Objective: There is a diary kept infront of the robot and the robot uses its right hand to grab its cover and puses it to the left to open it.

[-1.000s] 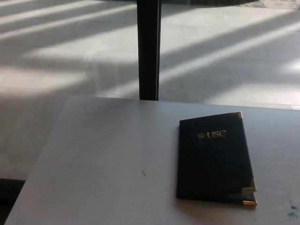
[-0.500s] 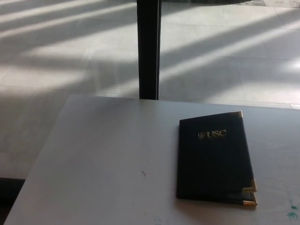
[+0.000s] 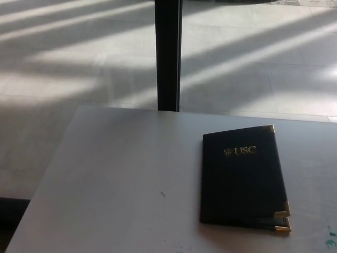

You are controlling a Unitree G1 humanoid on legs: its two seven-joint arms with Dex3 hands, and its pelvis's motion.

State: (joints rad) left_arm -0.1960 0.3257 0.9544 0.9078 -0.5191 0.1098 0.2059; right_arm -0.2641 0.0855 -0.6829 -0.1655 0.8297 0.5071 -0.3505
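A dark diary (image 3: 242, 179) lies closed and flat on the pale table (image 3: 121, 174), right of the middle. Its cover carries gold "USC" lettering (image 3: 245, 151) near the far end and gold metal corners, one at the far right (image 3: 270, 128) and two at the near right (image 3: 284, 219). Its spine runs along the left side. Neither of my hands nor any part of my arms shows in the head view.
A dark vertical post (image 3: 168, 52) rises just behind the table's far edge. Beyond it lies a tiled floor (image 3: 253, 63) striped with sunlight. A small dark speck (image 3: 162, 194) marks the tabletop, and green smudges (image 3: 330, 237) sit at the near right.
The whole picture has drifted slightly right and up, so the camera has moved a little. The diary itself lies as before.
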